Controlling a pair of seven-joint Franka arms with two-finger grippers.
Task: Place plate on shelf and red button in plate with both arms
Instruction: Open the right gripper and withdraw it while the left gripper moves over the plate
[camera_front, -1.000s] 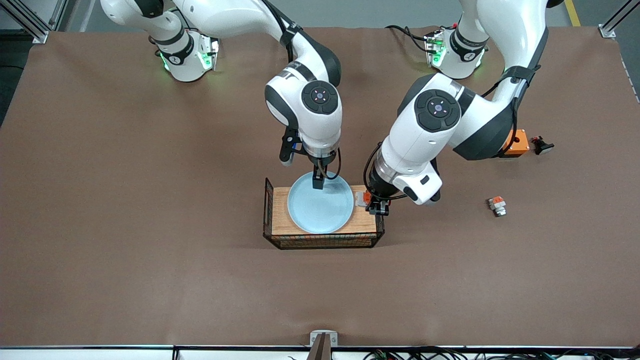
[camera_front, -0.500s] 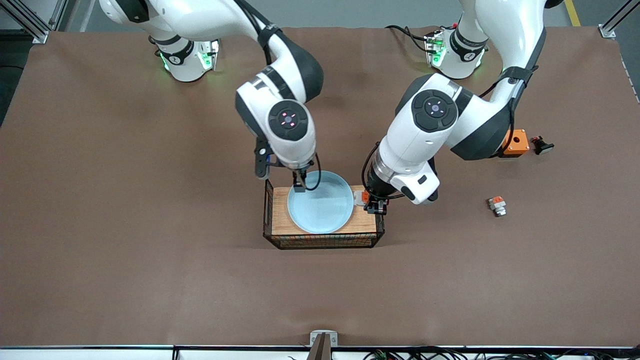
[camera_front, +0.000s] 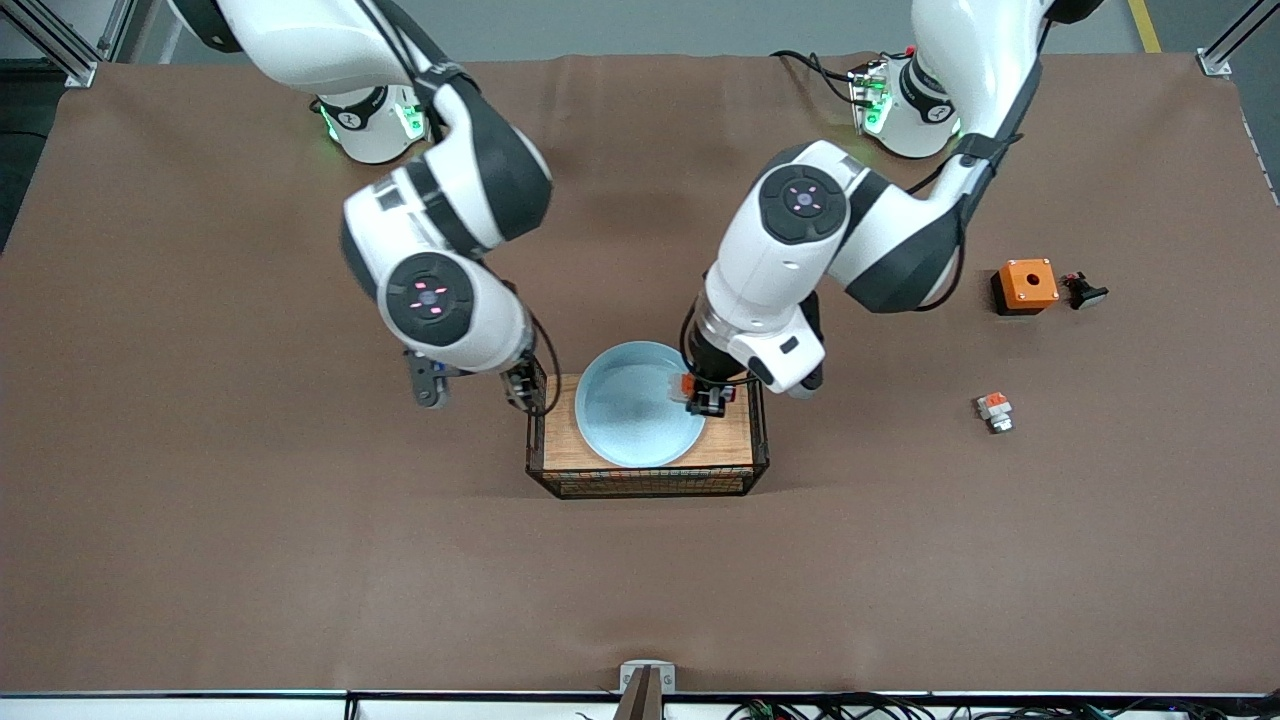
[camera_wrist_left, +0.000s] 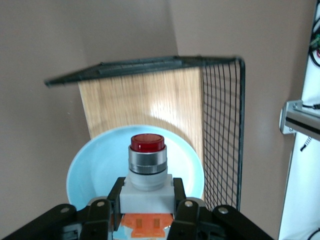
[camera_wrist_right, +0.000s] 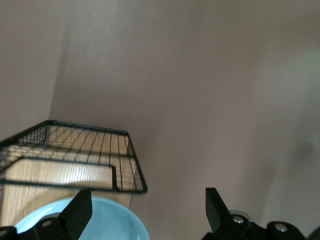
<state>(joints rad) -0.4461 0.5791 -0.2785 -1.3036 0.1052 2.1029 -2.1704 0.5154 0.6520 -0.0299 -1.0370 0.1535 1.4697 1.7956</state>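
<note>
Inside wire basket (camera_front: 540, 440), on its wooden floor: plate (camera_front: 630, 425). Over plate's rim toward left arm's end: left gripper (camera_front: 705, 400), fingers clamped on red button (camera_wrist_left: 147, 167). Over basket's edge toward right arm's end: right gripper (camera_front: 520, 385), fingers spread, holding nothing

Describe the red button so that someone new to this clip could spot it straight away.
Start at the wire-sided wooden tray mid-table, holding the pale blue plate. Over the plate's rim toward the left arm's end, the left pincer is shut on the red button: a white body with an orange block and a dark red cap. The similar part lying loose on the table has a silver-white tip instead.
</note>
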